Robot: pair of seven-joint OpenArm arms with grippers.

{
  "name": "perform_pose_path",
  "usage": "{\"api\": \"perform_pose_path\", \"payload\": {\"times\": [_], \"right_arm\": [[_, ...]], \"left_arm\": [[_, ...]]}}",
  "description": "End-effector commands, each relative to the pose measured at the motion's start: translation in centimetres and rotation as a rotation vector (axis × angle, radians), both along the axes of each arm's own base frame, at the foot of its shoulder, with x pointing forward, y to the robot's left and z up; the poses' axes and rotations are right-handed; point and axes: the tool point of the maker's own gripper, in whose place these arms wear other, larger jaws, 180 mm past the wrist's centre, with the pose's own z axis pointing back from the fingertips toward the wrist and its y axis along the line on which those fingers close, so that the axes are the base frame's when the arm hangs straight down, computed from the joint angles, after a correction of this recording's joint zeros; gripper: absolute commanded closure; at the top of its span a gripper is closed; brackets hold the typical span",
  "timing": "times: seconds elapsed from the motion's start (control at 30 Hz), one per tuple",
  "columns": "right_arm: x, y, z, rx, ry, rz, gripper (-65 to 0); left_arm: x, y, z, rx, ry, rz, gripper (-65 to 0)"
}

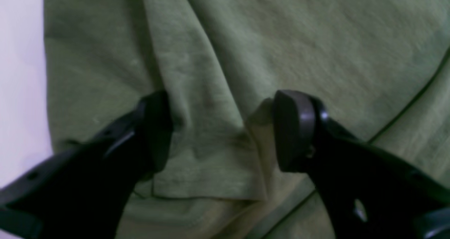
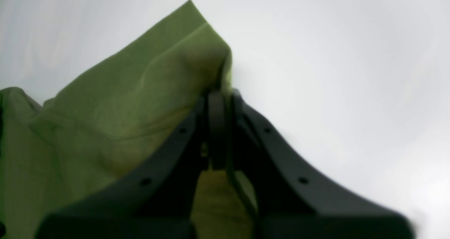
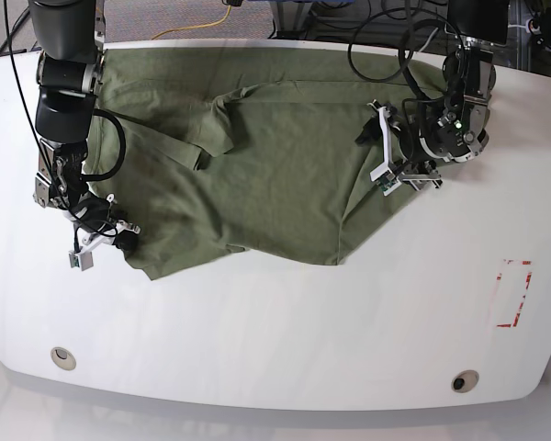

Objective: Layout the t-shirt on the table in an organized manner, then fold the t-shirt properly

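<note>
Shirt (image 3: 257,175): we hold its corner pinched in our right hand (image 2: 218,95); left hand (image 1: 221,133), half-open, straddles a fold on the opposite edge.

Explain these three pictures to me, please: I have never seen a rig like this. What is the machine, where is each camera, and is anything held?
This is a robot with two arms working over a white table. One camera looks down from above; the others sit on the wrists, looking along the black fingers. An olive-green t-shirt lies spread but wrinkled, one sleeve folded onto the body. The right gripper, at the overhead view's left, is shut on a corner of the cloth. The left gripper stands with jaws apart over a fold, gripping nothing yet. A red dashed mark lies near the table's edge.
</note>
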Motion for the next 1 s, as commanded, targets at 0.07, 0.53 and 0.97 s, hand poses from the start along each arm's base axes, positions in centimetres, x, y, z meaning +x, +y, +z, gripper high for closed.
{"api": "perform_pose_path", "payload": {"times": [0.07,0.53,0.97], "right_arm": [[1.2,-0.8,1.7,-0.012,-0.044,-0.004,-0.6],[1.2,-0.8,1.7,-0.012,-0.044,-0.004,-0.6],[1.2,-0.8,1.7,-0.012,-0.044,-0.004,-0.6]], "left_arm": [[0.7,-0.1,0.9,-0.012,-0.03,-0.002,-25.8],[1.2,-0.1,1.6,-0.016,-0.056,-0.002,-11.1],[2.7,0.9,4.7,-0.014,-0.157,0.029,-7.9]]}}
